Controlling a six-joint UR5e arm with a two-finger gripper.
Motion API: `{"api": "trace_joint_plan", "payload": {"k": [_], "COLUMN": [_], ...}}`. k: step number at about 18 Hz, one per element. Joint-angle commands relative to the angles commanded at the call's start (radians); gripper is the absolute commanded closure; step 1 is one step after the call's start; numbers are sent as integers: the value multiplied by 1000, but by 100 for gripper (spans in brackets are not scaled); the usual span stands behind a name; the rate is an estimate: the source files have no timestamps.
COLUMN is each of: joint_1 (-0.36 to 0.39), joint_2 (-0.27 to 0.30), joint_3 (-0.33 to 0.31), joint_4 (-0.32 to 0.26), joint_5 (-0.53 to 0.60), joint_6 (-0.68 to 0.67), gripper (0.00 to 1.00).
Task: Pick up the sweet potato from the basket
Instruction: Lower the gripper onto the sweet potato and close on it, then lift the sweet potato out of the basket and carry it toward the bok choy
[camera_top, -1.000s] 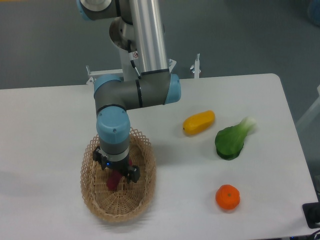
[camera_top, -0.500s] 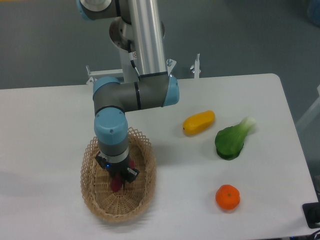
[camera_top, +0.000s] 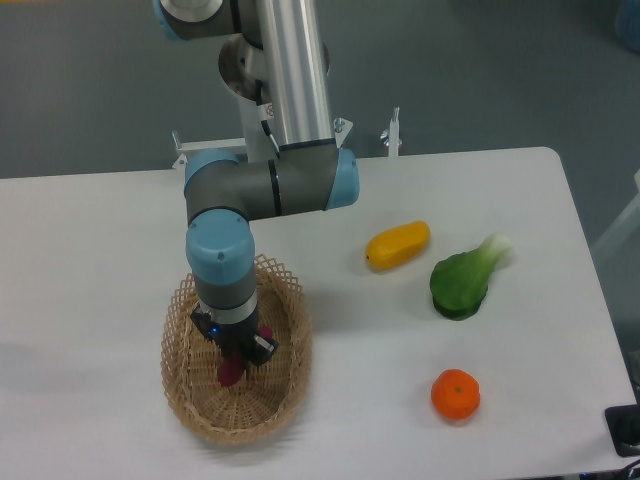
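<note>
The tan wicker basket sits at the front left of the white table. Inside it lies the magenta-purple sweet potato, mostly covered by the arm's wrist. My gripper reaches straight down into the basket, and its fingers are shut on the sweet potato. Only the tuber's lower end and a sliver near the wrist show.
A yellow-orange oblong vegetable lies right of the arm. A green bok choy lies further right, and an orange mandarin sits near the front right. The table's right edge is close to the bok choy.
The fingers have closed in from a wider spread onto the sweet potato. The wrist has shifted slightly toward the front of the table and the arm has barely moved otherwise.
</note>
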Motion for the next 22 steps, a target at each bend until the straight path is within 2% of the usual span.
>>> {"api": "trace_joint_plan", "payload": {"k": [5,11,17,22], "joint_1": [43,162,313,434], "joint_2": [26,54,115,141], "joint_3": [104,207,215,210], "joint_4": [-17,-113,-221,-330], "joint_5": [-9,-52,-60,-57], "joint_6": [14,45,204,405], "gripper": [72,74,75,75]}}
